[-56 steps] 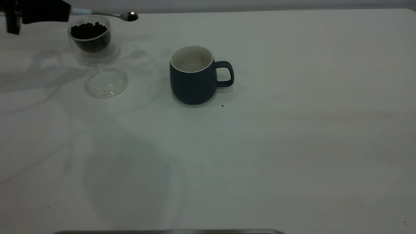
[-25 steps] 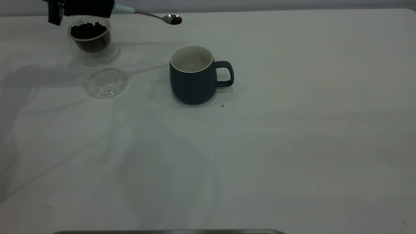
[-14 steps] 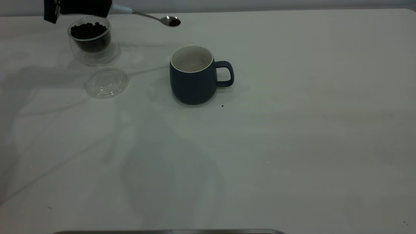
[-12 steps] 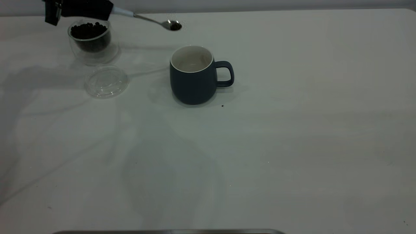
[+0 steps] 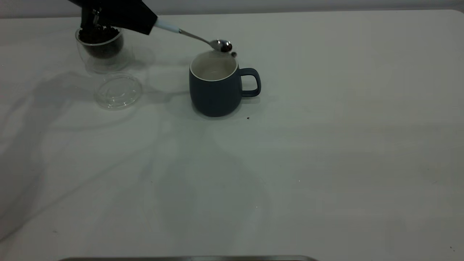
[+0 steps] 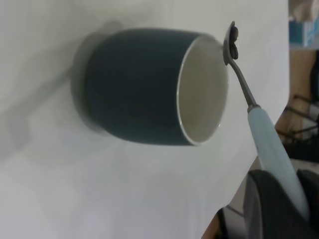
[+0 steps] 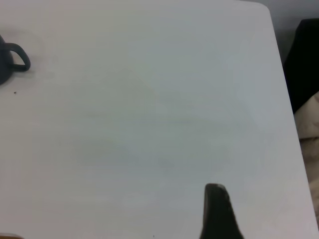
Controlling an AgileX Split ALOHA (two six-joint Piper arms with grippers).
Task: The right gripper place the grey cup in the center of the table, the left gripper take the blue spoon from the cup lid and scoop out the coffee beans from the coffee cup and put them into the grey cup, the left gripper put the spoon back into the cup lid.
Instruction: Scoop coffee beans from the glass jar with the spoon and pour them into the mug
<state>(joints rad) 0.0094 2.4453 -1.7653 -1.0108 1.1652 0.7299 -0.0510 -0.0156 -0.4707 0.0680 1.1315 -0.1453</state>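
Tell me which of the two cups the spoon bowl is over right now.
The grey cup: the dark mug with a loop handle. The blue spoon, held by the left hand, hangs at its far rim. The clear glass coffee cup stands apart.

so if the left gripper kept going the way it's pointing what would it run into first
Probably the grey cup. The left gripper points down along the blue spoon, whose bowl sits at the cup's far rim, so the cup's opening lies next, though depth is unclear.

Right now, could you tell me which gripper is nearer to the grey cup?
Left. The left gripper holds the blue spoon over the grey cup; the right gripper is far off.
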